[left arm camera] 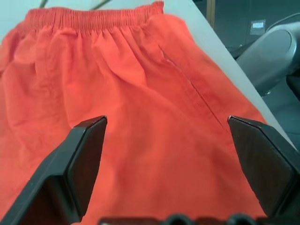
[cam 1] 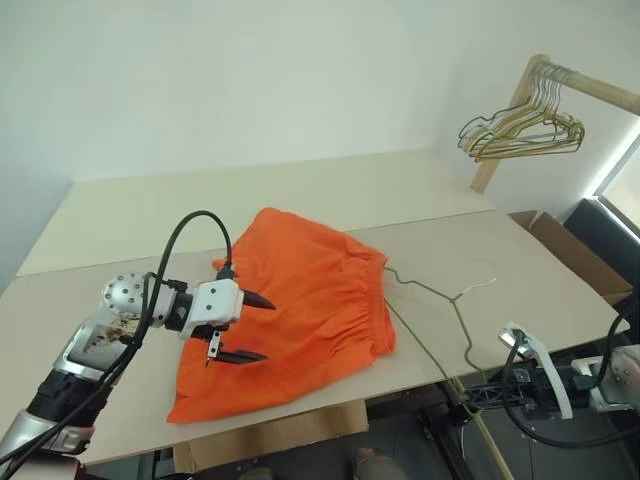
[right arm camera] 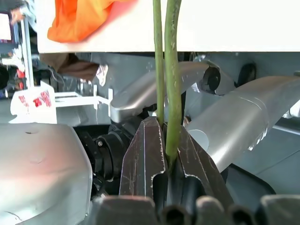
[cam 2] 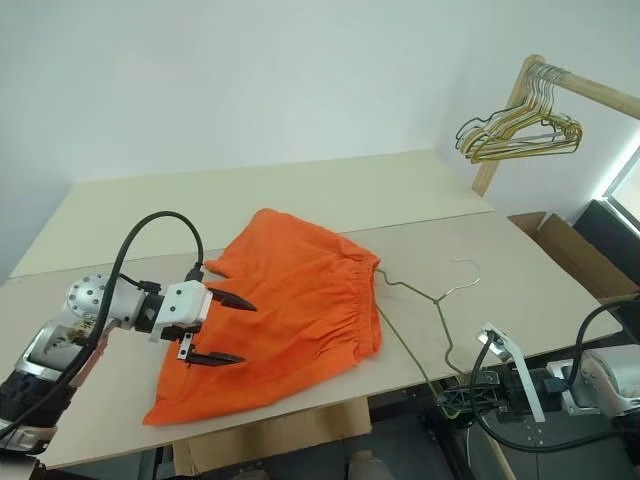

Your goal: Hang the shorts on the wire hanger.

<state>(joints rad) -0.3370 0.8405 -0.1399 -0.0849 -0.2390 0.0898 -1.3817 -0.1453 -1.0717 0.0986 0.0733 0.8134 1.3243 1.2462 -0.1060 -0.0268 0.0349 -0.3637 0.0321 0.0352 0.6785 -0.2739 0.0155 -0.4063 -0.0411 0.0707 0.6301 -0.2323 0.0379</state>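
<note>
The bright orange shorts (cam 1: 305, 310) lie flat on the table (cam 1: 120, 230), waistband toward the right. My left gripper (cam 1: 247, 327) hovers over the shorts' left part with its black fingers (left arm camera: 89, 150) spread open and nothing between them. The thin olive-green wire hanger (cam 1: 440, 295) lies on the table right of the shorts, one end tucked at the waistband and its lower corner sticking out past the front edge. There my right gripper (right arm camera: 164, 136) is shut on the hanger's wire (right arm camera: 171, 70), below the table's edge (right arm camera: 234, 28).
A bunch of gold and green wire hangers (cam 1: 520, 130) hangs from a wooden rail (cam 1: 585, 85) at the back right. A cardboard box (cam 1: 570, 255) stands beside the table's right end. Bare tabletop lies behind and to the right of the shorts.
</note>
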